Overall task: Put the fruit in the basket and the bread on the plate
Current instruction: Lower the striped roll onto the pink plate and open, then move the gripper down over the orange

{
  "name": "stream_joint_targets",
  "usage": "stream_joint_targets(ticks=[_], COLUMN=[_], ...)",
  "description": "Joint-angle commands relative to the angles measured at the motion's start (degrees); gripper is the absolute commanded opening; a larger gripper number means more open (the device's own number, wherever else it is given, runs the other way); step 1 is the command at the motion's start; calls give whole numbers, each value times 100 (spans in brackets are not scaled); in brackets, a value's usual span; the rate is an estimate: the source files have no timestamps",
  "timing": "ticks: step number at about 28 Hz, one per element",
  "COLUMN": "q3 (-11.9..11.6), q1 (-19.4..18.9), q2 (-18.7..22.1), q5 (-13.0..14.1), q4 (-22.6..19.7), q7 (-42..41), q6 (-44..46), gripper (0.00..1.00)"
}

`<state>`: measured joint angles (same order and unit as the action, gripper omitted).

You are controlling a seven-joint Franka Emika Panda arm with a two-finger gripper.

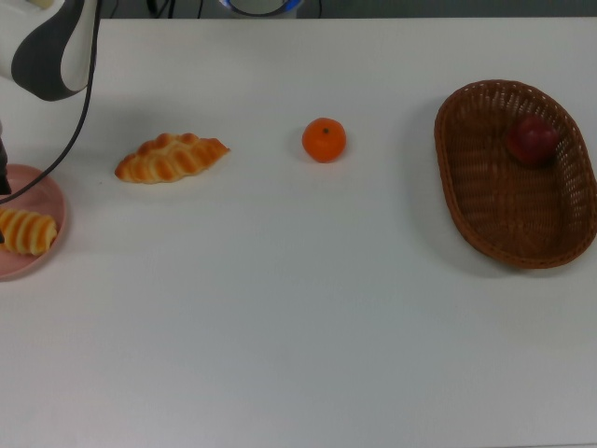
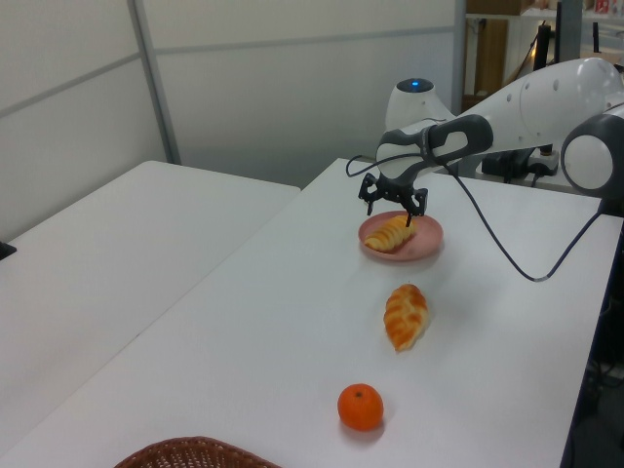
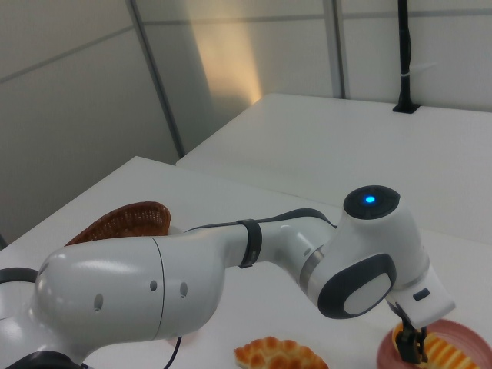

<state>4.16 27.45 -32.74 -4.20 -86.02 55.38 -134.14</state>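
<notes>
Left and right views: gripper (image 2: 393, 202) above striped loaf (image 2: 389, 234) on plate (image 2: 423, 239).
Jaws: apart, empty.
Arm pose: reaching down over plate.

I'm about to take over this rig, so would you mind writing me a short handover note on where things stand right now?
Gripper: open, empty, just above the pink plate.
Striped loaf: lying on the plate, released.
Braided loaf: on the table, between the plate and the mandarin in the top view.
Mandarin: loose on the table, apart from the basket.
Apple: inside the basket.
Done: one loaf plated, one fruit in the basket.
Left: braided loaf onto the plate, mandarin into the basket.
</notes>
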Motion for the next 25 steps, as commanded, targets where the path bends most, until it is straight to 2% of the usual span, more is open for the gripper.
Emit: stream_joint_targets(ticks=[1, 5, 8, 10, 11, 16, 21, 25], q3=[67, 67, 76, 76, 76, 68, 67, 67], q1=[-134, -442, -714, -872, -1021, -1539, -2041, -2313], q2=[249, 566, 926, 1146, 1338, 1743, 2016, 2166], q5=[95, 139, 139, 139, 139, 139, 69, 69], q4=[-81, -433, -714, -880, -1099, -1574, -1996, -2112], q7=[-560, -1028, -1274, -1371, -1467, -1915, -2669, -3233], q6=[151, 598, 1284, 1460, 1566, 1795, 1830, 2171], gripper=[100, 100, 100, 100, 100, 100, 100, 100])
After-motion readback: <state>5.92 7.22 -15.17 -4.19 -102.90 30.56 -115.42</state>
